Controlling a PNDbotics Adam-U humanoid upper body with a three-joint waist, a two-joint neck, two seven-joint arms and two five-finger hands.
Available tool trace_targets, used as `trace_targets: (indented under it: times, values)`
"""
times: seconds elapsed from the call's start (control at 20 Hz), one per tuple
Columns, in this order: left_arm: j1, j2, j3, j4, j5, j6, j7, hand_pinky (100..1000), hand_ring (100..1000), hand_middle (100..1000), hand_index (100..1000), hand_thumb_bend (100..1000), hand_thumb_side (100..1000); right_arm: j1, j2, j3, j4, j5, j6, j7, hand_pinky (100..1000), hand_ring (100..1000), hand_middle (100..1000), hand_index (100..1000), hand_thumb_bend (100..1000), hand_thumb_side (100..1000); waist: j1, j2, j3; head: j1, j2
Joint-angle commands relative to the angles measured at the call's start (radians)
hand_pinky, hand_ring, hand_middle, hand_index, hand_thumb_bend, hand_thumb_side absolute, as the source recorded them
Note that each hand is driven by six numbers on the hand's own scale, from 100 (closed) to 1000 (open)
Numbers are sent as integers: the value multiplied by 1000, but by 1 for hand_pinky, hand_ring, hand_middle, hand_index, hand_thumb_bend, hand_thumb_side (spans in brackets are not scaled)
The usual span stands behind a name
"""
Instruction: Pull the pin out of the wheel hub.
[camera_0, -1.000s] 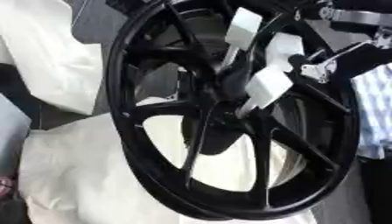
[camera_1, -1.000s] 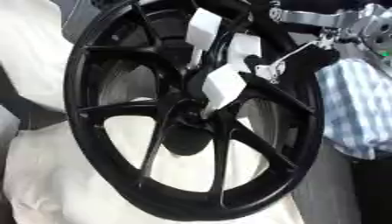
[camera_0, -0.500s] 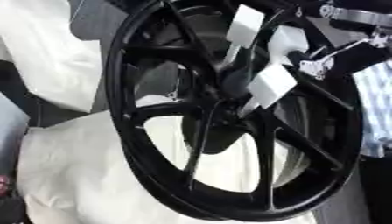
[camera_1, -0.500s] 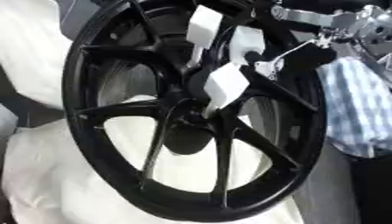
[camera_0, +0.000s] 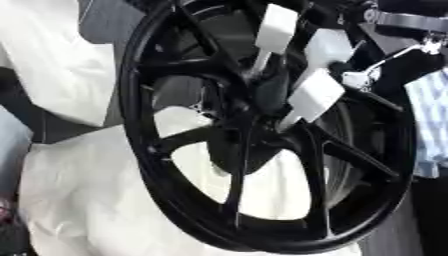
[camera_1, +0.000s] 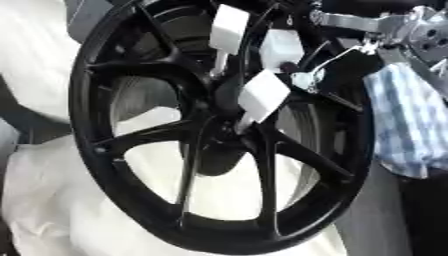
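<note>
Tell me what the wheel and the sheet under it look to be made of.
Wheel: probably cast metal, painted glossy black; stiff thin spokes with soft highlights along the rim.
Sheet: white cloth or soft plastic, matte; it creases and folds.

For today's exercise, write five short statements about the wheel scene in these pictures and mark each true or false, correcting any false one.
1. The wheel is black. True.
2. The wheel lies flat on the white cloth. False: it stands on edge.
3. White tags sit near the wheel hub. True.
4. The right hand reaches in from the lower left. False: from the upper right.
5. A red cloth hangs at the right. False: a blue-checked fabric.
</note>
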Motion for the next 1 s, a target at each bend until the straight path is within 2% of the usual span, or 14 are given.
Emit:
trace_targets:
  times: [0.05, 0.3, 0.4, 0.45, 0.7, 1.0]
  values:
    - [-8, 10, 2, -16, -7, -1, -2, 818, 630, 576, 769, 100, 742, -8, -18, -8, 8, 4, 2, -1, 953, 912, 602, 818, 100, 359, 7, -14, 2, -6, -10]
    - [-8, 9, 2, -16, -5, -1, -2, 818, 630, 576, 768, 100, 744, -11, -11, -11, 17, -21, 15, -59, 895, 824, 444, 607, 100, 294, 7, -14, 4, -10, -9]
    - [-8, 8, 3, -16, -3, -1, -2, 818, 630, 576, 768, 100, 745, -12, -11, -11, 17, -44, 26, -100, 882, 809, 429, 586, 100, 293, 8, -15, 5, -11, -9]
    - [-8, 9, 3, -16, -2, -1, -2, 818, 630, 576, 768, 100, 743, -13, -10, -12, 16, -58, 31, -119, 845, 755, 396, 545, 100, 227, 8, -16, 5, -11, -8]
    - [-6, 11, 5, -16, 4, 0, -3, 818, 631, 577, 768, 100, 742, -8, -20, -26, 5, -129, 52, -160, 831, 716, 353, 506, 100, 229, 10, -26, 2, -14, -3]
    - [3, 21, 11, -16, 8, -1, -1, 817, 633, 578, 769, 100, 732, -4, -62, -85, -41, -286, 94, -170, 839, 700, 315, 482, 100, 219, 19, -44, -13, -7, 13]
